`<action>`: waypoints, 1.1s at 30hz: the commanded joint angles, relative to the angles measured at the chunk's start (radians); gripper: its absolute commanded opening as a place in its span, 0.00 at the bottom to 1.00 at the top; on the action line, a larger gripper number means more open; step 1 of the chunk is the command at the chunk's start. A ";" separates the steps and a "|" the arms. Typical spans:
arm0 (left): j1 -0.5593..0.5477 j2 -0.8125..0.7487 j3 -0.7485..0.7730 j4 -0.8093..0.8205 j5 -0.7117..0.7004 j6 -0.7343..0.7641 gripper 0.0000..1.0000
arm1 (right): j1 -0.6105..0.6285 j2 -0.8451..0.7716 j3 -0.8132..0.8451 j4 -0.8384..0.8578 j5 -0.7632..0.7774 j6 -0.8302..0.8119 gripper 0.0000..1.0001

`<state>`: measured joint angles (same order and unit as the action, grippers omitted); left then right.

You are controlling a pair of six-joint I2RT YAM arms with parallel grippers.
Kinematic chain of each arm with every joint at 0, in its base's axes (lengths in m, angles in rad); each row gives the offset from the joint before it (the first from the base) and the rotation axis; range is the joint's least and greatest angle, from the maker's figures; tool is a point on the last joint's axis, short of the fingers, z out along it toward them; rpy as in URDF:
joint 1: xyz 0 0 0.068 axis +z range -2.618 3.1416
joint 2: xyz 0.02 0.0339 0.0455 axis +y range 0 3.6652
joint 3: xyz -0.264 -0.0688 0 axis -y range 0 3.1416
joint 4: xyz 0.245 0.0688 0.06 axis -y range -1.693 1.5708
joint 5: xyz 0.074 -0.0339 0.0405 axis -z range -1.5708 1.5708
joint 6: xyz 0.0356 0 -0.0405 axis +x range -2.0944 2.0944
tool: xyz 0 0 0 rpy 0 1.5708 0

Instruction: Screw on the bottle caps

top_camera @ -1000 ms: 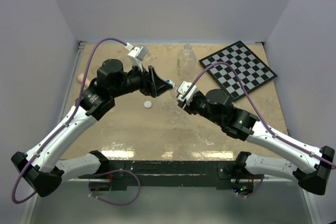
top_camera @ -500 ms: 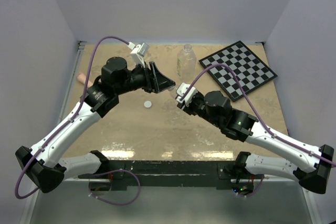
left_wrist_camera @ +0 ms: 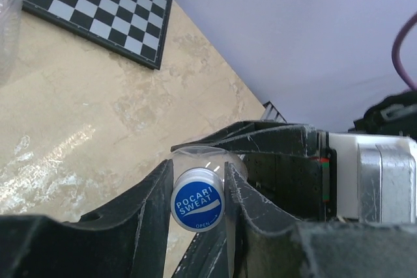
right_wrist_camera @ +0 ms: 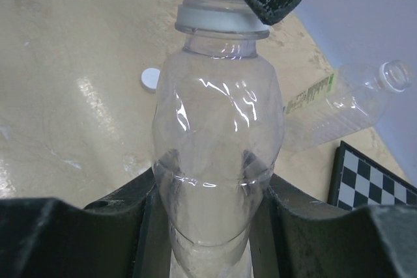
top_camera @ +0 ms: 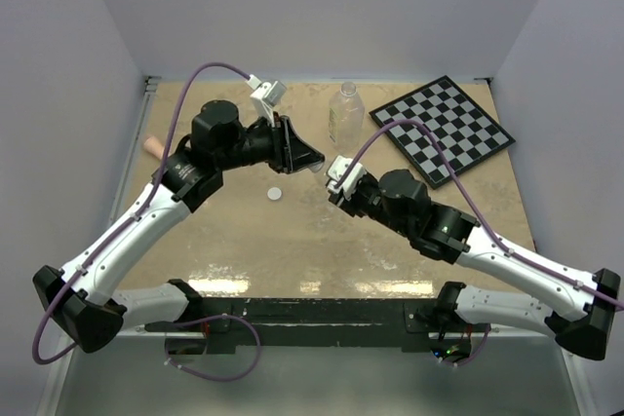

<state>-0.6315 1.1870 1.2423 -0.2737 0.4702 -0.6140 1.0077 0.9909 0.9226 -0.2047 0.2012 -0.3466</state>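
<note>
- The right gripper (right_wrist_camera: 212, 190) is clamping the small bottle (right_wrist_camera: 215, 115) around its belly. One finger is pressing on each clear side, and the bottle is being held up off the desk (right_wrist_camera: 65, 115).
- The left gripper (top_camera: 314, 160) is pinching the blue cap (left_wrist_camera: 197, 208) between its two fingers, and the cap's printed top is facing the left wrist camera.
- The cap is sitting on the bottle's mouth, directly above the neck ring. I cannot tell whether the threads are catching yet.
- The two grippers are meeting nose to nose over the middle of the desk. The bottle's long axis is running from the right gripper straight toward the left one, and the cap looks centred on that line.
- Since the left gripper is the one on the cap, the twisting likely falls to it, while the right gripper holds the bottle steady. A tilt away from that shared line could cross the threads.
- The white cap (top_camera: 276, 194) is lying flat on the desk, just beside the left gripper on its near side.
- The big bottle (top_camera: 345, 112) is standing uncapped at the far side, next to the checkerboard (top_camera: 444, 129).
- A pink stick (top_camera: 153, 146) is lying at the left edge, well apart from everything else.
</note>
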 commanded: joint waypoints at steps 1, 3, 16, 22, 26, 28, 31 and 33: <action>-0.008 -0.039 0.017 0.010 0.198 0.187 0.00 | 0.006 -0.061 0.002 0.065 -0.169 0.020 0.00; -0.008 -0.056 0.002 0.011 0.246 0.282 0.00 | 0.003 -0.089 0.010 0.060 -0.233 0.020 0.00; -0.010 -0.073 -0.020 -0.230 0.677 1.115 0.00 | -0.001 -0.115 0.073 0.037 -0.609 0.017 0.00; -0.008 -0.009 0.069 -0.593 0.693 1.560 0.00 | -0.001 -0.110 0.073 0.040 -0.663 0.017 0.00; -0.008 -0.013 0.060 -0.556 0.677 1.532 0.09 | -0.003 -0.107 0.068 0.041 -0.651 0.017 0.00; -0.008 -0.026 0.046 -0.504 0.653 1.466 0.29 | -0.003 -0.104 0.067 0.039 -0.625 0.014 0.00; -0.010 -0.065 0.000 -0.347 0.567 1.284 0.59 | -0.003 -0.087 0.070 0.024 -0.548 0.009 0.00; -0.008 -0.102 -0.033 -0.236 0.490 1.159 0.71 | -0.003 -0.071 0.071 0.008 -0.478 0.008 0.00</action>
<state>-0.6395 1.1297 1.2720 -0.6968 1.1145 0.7418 0.9970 0.9138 0.9264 -0.3161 -0.3294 -0.3321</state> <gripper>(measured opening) 0.617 0.427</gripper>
